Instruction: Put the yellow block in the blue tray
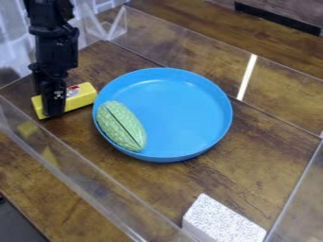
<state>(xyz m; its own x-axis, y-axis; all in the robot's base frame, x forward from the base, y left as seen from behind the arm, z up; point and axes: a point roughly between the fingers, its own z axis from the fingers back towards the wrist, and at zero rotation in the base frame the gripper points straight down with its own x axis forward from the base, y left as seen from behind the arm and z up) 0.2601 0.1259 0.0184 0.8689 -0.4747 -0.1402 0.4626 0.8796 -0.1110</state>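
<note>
We see the black gripper (52,98) pointing straight down at the left edge of the wooden table (271,118), its jaws closed on the near end of the yellow block (68,100). The block lies flat on the table, and the white-and-red label on its top face shows just to the right of the gripper. The far end of the block sticks out toward the blue tray (190,118), which sits close beside it on the right, though the two do not touch.

The tray rests near the middle of the table. Inside it, against its left rim, lies a green ribbed oval (123,125).

A white speckled block (224,222) sits at the table's near edge toward the right corner, well apart from the tray. Clear plastic walls (76,180) run along the table's edges, and a bright streak of reflected light (247,77) falls on the plastic to the right of the tray.
</note>
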